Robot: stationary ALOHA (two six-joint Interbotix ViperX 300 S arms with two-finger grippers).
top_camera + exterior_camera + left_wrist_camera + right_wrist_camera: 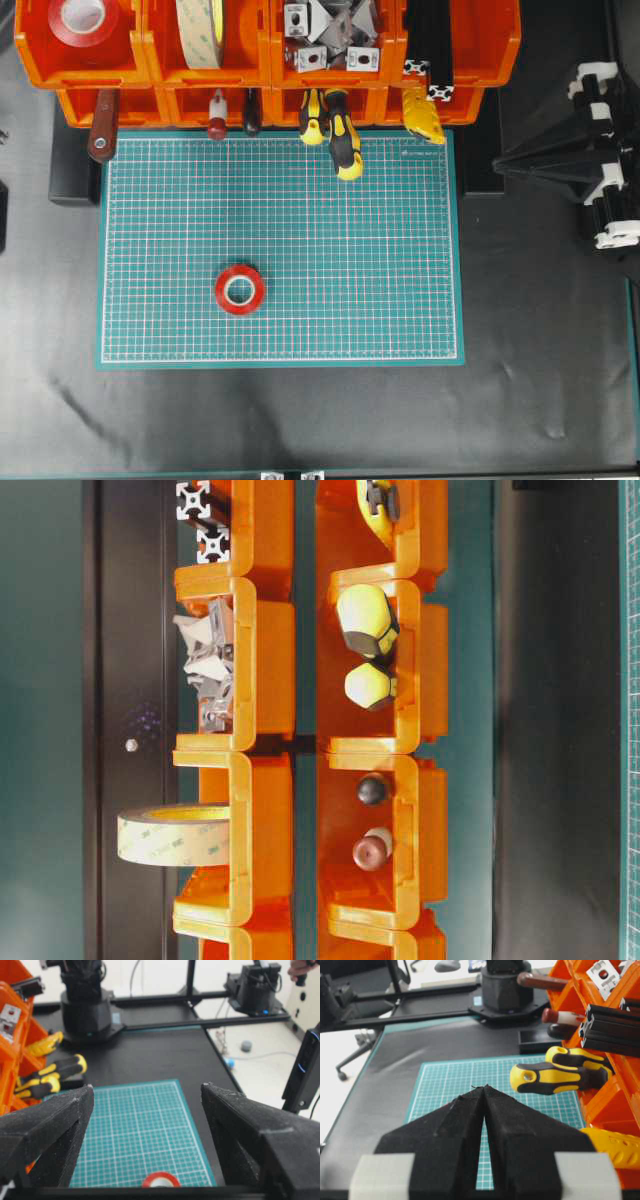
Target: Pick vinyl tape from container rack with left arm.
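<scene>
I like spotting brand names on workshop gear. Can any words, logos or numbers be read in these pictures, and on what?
"3M", repeated faintly on the side band of the cream tape roll in the container rack, seen in the table-level view.
Small pale print near the top right corner of the green cutting mat: too small to read.
Red vinyl tape on the mat: no lettering visible.
Nothing else readable.

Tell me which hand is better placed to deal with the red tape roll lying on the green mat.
Left. The left hand stands open, with the vinyl tape on the cutting mat just below and between its fingers. The right hand is shut, and its camera shows no red roll.
</scene>
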